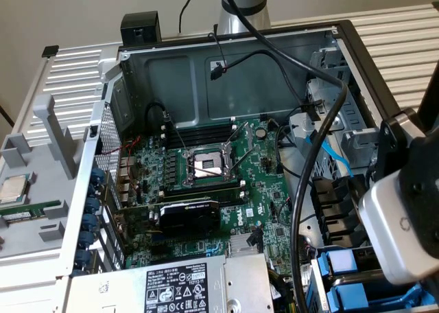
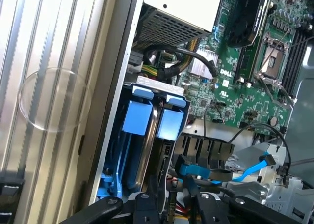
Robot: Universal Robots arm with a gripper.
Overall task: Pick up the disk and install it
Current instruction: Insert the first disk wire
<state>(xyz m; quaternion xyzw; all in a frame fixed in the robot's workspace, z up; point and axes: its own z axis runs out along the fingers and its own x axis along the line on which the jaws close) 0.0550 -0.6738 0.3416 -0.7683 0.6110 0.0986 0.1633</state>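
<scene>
Blue-framed disk (image 2: 137, 117) stands on edge inside computer case (image 1: 171, 73), 5 o'clock of CPU socket (image 1: 208, 165) in exterior view | long axis seems to run toward gripper (image 2: 171, 208), close by | gripper state: cannot tell

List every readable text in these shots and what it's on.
"DELL": white print on the green motherboard.
Power supply label: lines of print and symbols, too small to read.
Graphics card: "NVIDIA QUADRO".
"UL": white mark on the green motherboard.
</scene>
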